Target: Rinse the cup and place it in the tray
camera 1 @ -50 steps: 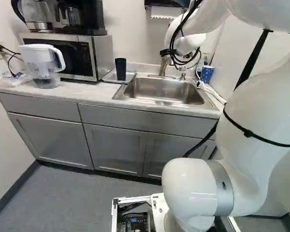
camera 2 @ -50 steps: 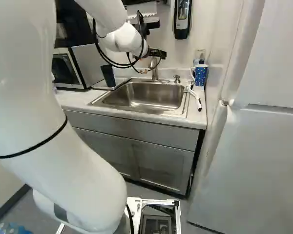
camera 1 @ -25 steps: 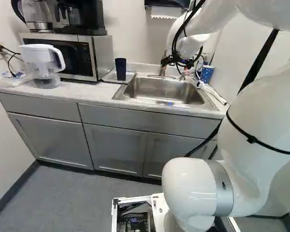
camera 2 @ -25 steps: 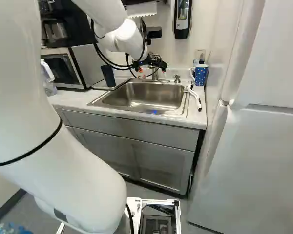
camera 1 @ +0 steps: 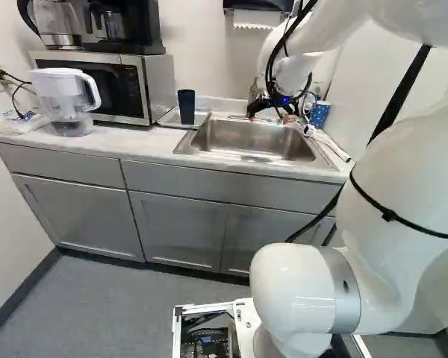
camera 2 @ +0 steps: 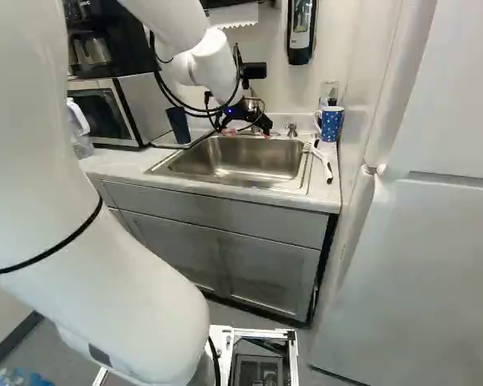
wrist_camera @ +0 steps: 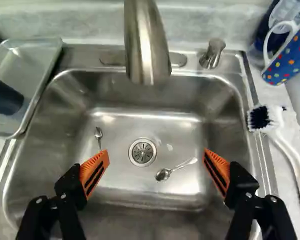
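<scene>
Pale counter (camera 1: 127,139) along far wall (camera 1: 198,45). Gripper (camera 2: 247,132) over steel sink (wrist_camera: 110,122), fingers spread wide. Dark cup (camera 1: 187,107) upright in tray (wrist_camera: 32,55), left of sink; dotted mug (camera 2: 331,125) far right.

White walls (camera 1: 198,45) meet grey cabinets (camera 1: 178,230) topped by a pale countertop (camera 1: 123,139) with a microwave (camera 1: 160,86), beside grey flooring (camera 1: 119,306) edged by dark baseboard (camera 1: 22,291).

Over the sink (wrist_camera: 177,127) I have open room between my wide-spread jaws, above one spoon (wrist_camera: 163,174) and another spoon (wrist_camera: 98,133). The faucet (wrist_camera: 147,45) stands in my way ahead, the soap pump (wrist_camera: 211,54) near it. The tray (wrist_camera: 46,60) and dark cup (wrist_camera: 4,96) crowd one side, the brush (wrist_camera: 285,142) and spotted mug (wrist_camera: 290,59) the other.
</scene>
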